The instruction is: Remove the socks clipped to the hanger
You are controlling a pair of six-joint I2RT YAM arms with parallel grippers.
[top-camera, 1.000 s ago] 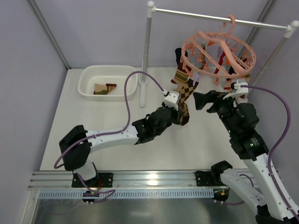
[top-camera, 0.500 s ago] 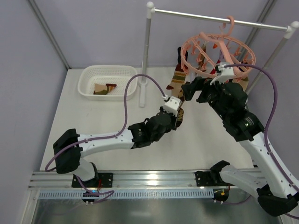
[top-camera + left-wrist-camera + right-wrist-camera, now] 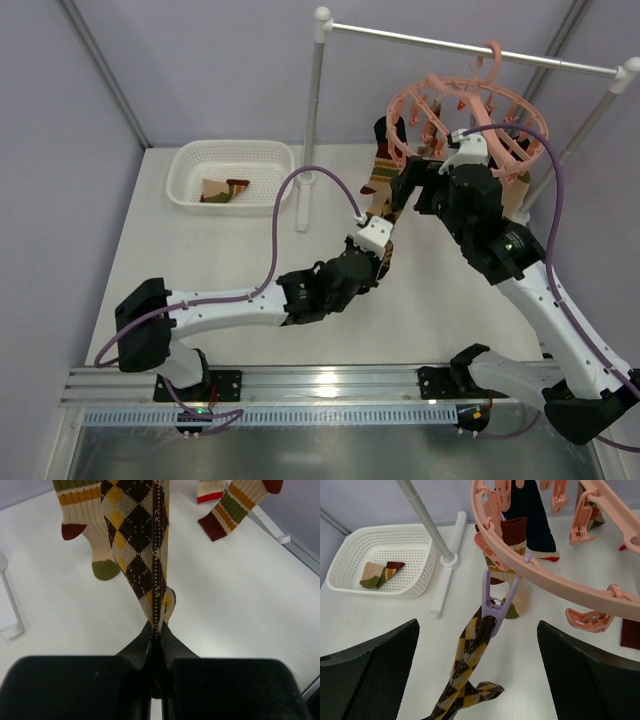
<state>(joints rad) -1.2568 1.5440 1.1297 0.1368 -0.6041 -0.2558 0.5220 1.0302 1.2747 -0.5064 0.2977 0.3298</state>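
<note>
The salmon-pink ring hanger [image 3: 465, 112] hangs from the white rail and tilts; its rim [image 3: 555, 580] crosses the right wrist view. A brown and yellow argyle sock [image 3: 470, 655] hangs from a purple clip [image 3: 495, 607] and runs down to my left gripper [image 3: 156, 635], which is shut on its lower end [image 3: 147, 575]. My right gripper [image 3: 477, 680] is open, its fingers [image 3: 370, 675] wide on either side of the sock, just below the clip. Striped olive, orange and red socks [image 3: 87, 510] and a navy sock [image 3: 530, 515] hang from other pegs.
A white basket [image 3: 232, 178] at the back left holds folded socks [image 3: 225, 190]. The white rail stand's post [image 3: 312, 110] and its foot [image 3: 447, 575] stand between the basket and the hanger. Purple cables loop over both arms.
My right gripper has moved in under the hanger's rim around the clipped argyle sock. My left gripper has pulled the sock toward me. The hanger tilts about as before.
</note>
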